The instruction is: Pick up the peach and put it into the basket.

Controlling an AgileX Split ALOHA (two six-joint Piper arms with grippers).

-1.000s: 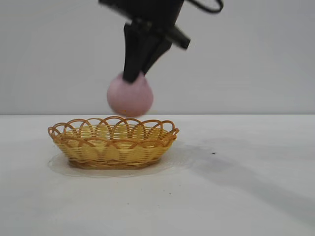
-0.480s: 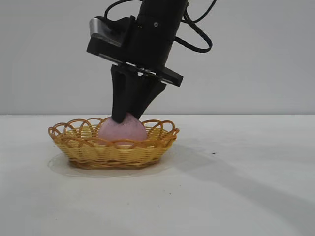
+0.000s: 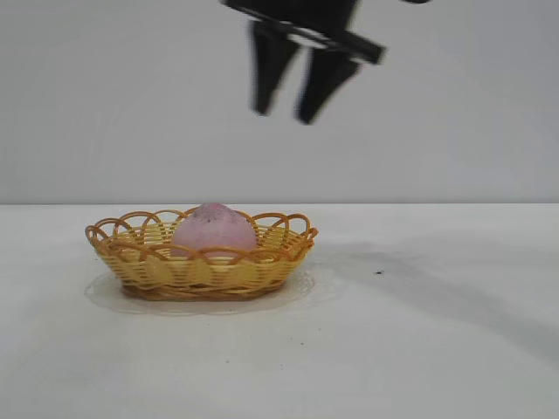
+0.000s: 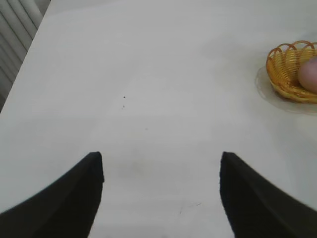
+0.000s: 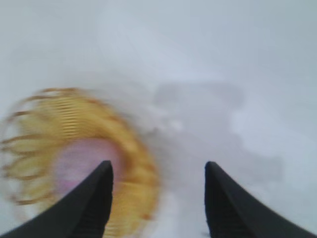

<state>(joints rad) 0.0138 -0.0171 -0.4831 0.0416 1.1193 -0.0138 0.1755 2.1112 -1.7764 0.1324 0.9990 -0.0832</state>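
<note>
Peach [image 3: 214,229] is sitting free inside the basket [image 3: 201,271], well below the right pincer [image 3: 293,83] and a little toward the left arm's side of it, with nothing touching it. Half a second ago that pincer was down in the basket with its fingers closed around the fruit, and a second ago it was carrying the fruit in the air above the rim; now it is hanging high over the desk [image 3: 437,349] with its fingers spread wide and nothing between them. From its own wrist view the right pincer [image 5: 158,198] is looking down past its parted fingers at the blurred basket [image 5: 133,163], with the pink of the peach [image 5: 81,161] showing inside the weave. By this reading the release has happened and the placing looks done, with only the arm's retreat left. Farther off, the left pincer [image 4: 161,193] is hovering idle over bare desk [image 4: 148,99], its fingers wide apart and empty, and from there the basket [image 4: 285,67] with the peach [image 4: 309,74] is lying well away at the edge of its view.
</note>
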